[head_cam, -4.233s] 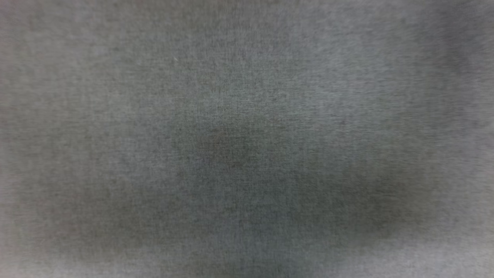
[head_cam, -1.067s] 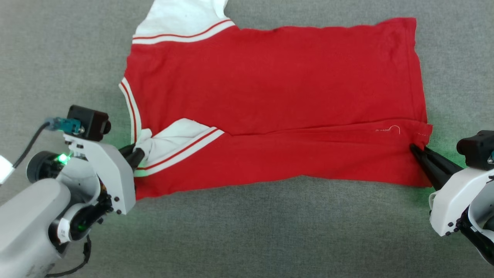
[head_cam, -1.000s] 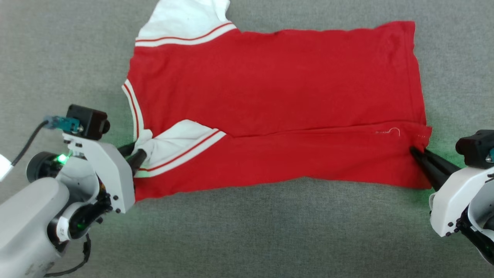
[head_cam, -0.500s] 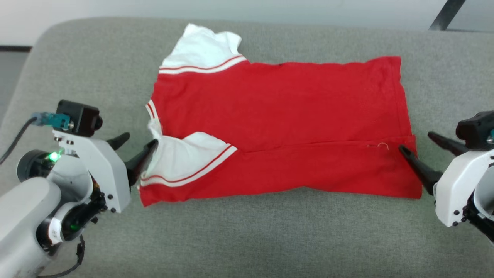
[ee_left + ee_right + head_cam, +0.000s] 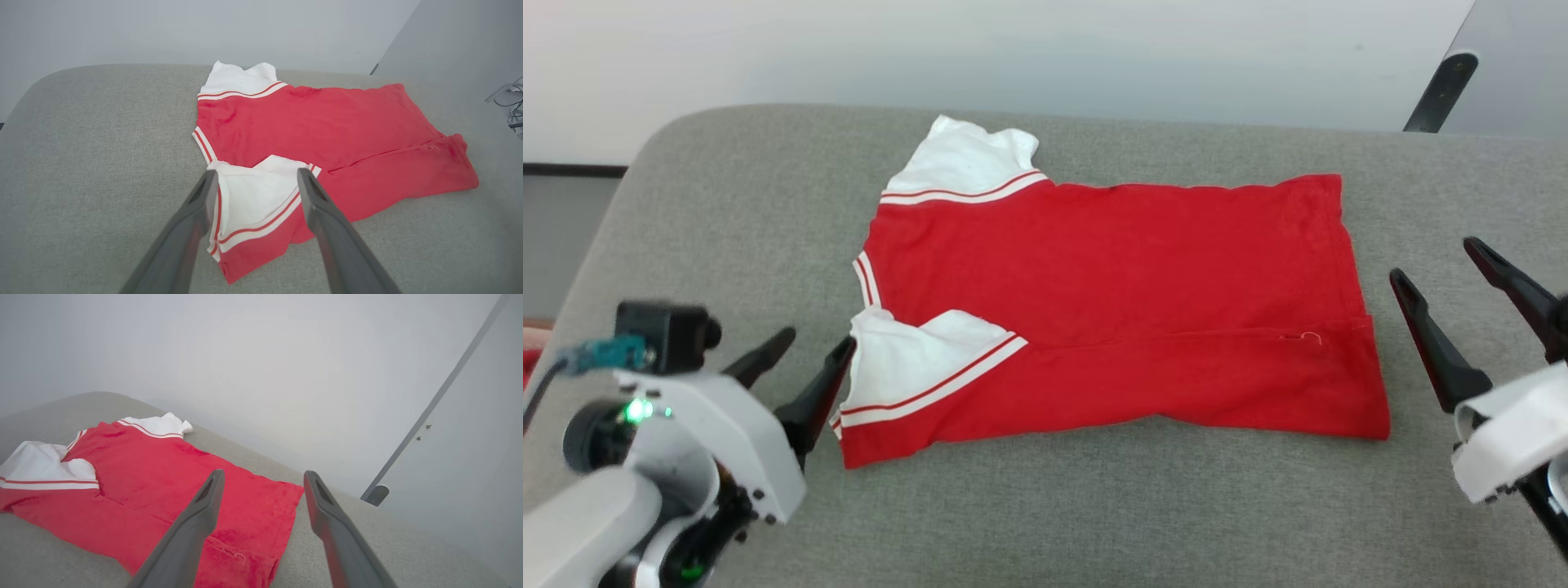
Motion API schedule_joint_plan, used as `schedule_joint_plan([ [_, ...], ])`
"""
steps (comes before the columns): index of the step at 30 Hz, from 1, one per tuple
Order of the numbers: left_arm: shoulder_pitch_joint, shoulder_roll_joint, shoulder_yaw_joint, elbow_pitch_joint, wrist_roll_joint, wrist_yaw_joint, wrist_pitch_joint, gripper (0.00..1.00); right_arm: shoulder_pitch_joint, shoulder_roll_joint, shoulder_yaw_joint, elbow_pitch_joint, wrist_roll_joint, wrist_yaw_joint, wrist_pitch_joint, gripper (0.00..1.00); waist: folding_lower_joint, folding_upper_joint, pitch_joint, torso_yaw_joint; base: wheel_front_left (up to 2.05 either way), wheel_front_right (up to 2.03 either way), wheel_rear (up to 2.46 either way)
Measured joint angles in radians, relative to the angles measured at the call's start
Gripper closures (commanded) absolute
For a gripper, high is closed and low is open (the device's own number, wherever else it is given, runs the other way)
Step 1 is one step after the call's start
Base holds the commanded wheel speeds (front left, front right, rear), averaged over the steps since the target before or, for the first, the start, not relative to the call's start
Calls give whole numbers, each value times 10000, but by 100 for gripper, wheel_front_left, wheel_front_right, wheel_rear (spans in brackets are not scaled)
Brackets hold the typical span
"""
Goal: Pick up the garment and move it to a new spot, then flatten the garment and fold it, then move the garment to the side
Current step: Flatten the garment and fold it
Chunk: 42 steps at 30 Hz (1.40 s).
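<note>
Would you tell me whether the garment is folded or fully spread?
Partly folded: the near edge of the garment lies doubled over its body along a visible overlap line.

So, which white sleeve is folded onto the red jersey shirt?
The white sleeve nearest the left hand: it lies over the red cloth, while the far sleeve spreads on the grey cushion.

Releases the garment (image 5: 1111, 302) at both near corners: left gripper (image 5: 818, 336) no longer pinching the white sleeve (image 5: 898, 367), fingers (image 5: 821, 388) now spread just beside it; right gripper (image 5: 1433, 257) off the hem (image 5: 1372, 384), fingers wide, clear of the cloth.
</note>
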Motion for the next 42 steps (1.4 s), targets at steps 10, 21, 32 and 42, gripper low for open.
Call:
schedule_joint_plan([
  [10,1045,612,449,-558,-1469,717,353,0,1620,1244,-773,-782,-930,0,-1104,0,0,0,-98,-447,0,0,0],
  [21,-124,803,255,709,-3335,1072,4209,0,1534,1764,-938,-949,-917,0,-955,0,0,0,508,-1150,0,0,0],
  [32,-1029,73,-587,3131,-2821,366,5693,0,1351,1969,-1091,-842,-719,0,-917,0,0,0,1230,-1620,0,0,0],
  [42,-1831,-834,-698,4920,-2920,-157,6456,100,1161,2021,-1164,-984,-477,0,-362,0,0,0,1530,-1607,0,0,0],
])
